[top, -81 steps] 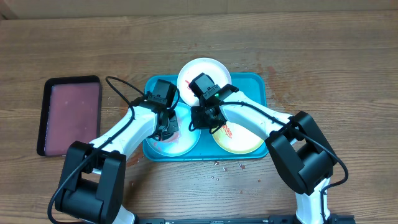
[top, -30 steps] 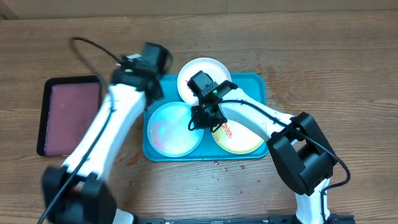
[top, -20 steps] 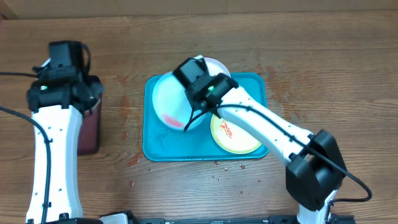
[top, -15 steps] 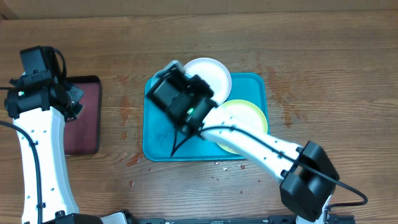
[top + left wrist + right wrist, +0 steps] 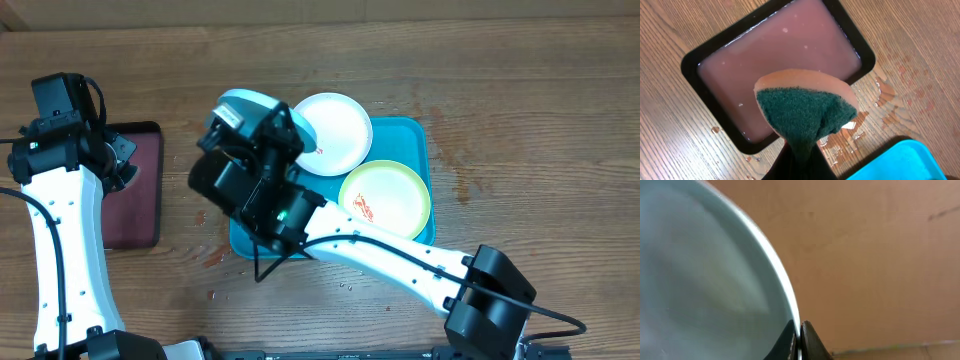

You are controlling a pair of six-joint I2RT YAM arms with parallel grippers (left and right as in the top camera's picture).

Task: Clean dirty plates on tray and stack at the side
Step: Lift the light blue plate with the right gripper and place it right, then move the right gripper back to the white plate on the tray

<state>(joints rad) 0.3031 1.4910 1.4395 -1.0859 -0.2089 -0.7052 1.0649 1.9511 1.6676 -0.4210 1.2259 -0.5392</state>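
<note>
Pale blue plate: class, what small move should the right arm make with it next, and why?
Probably carry it left, past the tray rim, and lower it onto bare table. The right gripper pinches the pale blue plate by its rim, raised near the tray's left edge, while the white plate and yellow plate lie on the tray, so the side looks like its stacking place.

The right arm (image 5: pixel 350 245) hides the tray's (image 5: pixel 424 134) left side; the blue plate (image 5: pixel 700 280) overruns the wrist view; the sponge (image 5: pixel 805 110) masks the left gripper (image 5: pixel 800 167).
</note>
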